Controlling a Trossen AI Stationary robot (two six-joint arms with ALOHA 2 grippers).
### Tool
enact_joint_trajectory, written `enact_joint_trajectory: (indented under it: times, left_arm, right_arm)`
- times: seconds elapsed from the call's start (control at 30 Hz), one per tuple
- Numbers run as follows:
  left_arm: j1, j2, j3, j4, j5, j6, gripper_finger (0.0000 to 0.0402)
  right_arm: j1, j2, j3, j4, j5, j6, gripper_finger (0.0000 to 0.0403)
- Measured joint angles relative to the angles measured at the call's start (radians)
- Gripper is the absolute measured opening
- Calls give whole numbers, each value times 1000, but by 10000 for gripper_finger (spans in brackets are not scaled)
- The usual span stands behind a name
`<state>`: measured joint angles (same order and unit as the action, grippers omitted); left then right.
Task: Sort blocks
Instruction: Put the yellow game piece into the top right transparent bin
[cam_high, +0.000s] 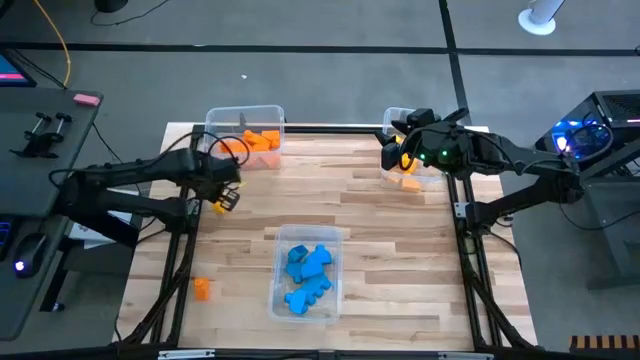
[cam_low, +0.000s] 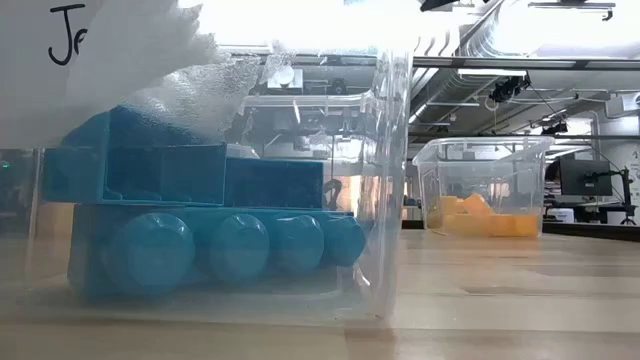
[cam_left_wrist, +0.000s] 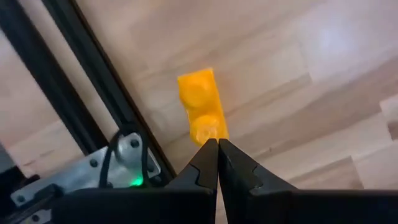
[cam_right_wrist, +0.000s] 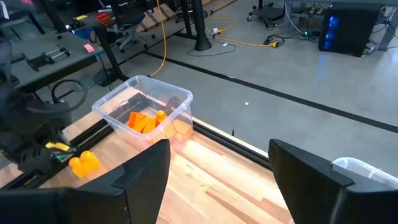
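My left gripper (cam_high: 226, 197) (cam_left_wrist: 217, 142) hangs over the table's left side and is shut on nothing, above a yellow block (cam_left_wrist: 200, 102) (cam_right_wrist: 84, 163). My right gripper (cam_high: 392, 156) (cam_right_wrist: 217, 180) is open and empty, hovering at the left rim of the far-right clear bin (cam_high: 420, 170), which holds yellow blocks (cam_low: 480, 215). Orange blocks (cam_high: 262, 141) (cam_right_wrist: 144, 121) lie in the far-left bin (cam_high: 245, 115). Blue blocks (cam_high: 306, 272) (cam_low: 200, 215) fill the middle bin (cam_high: 283, 238). One orange block (cam_high: 202, 288) rests on the table near the left edge. My left gripper has nothing between its two fingertips (cam_left_wrist: 205, 155). The yellow block lies straight ahead beyond the fingertips, studs facing the wrist camera, and rests on the table.
A black frame rail (cam_left_wrist: 93, 93) runs along the table's left edge, just beside the left gripper. Bare wood (cam_high: 330, 195) lies between the three bins. Desks, cables and equipment stand on the floor beyond the table.
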<state>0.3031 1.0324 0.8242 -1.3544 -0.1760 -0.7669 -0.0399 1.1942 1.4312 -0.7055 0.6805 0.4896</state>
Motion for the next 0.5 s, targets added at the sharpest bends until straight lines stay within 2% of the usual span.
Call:
enact_joint_trajectory:
  times: [0.13, 0.37, 0.5]
  left_arm:
    - [67, -23, -38, 22, 41, 39, 11]
    - [152, -20, -43, 40, 40, 12, 82]
    - [163, -20, -43, 86, 38, 10, 107]
  right_arm:
    - [-5, 0, 0, -10, 0, 0, 270]
    - [-21, 0, 0, -17, -1, 1, 270]
    - [-21, 0, 0, -17, -8, 1, 270]
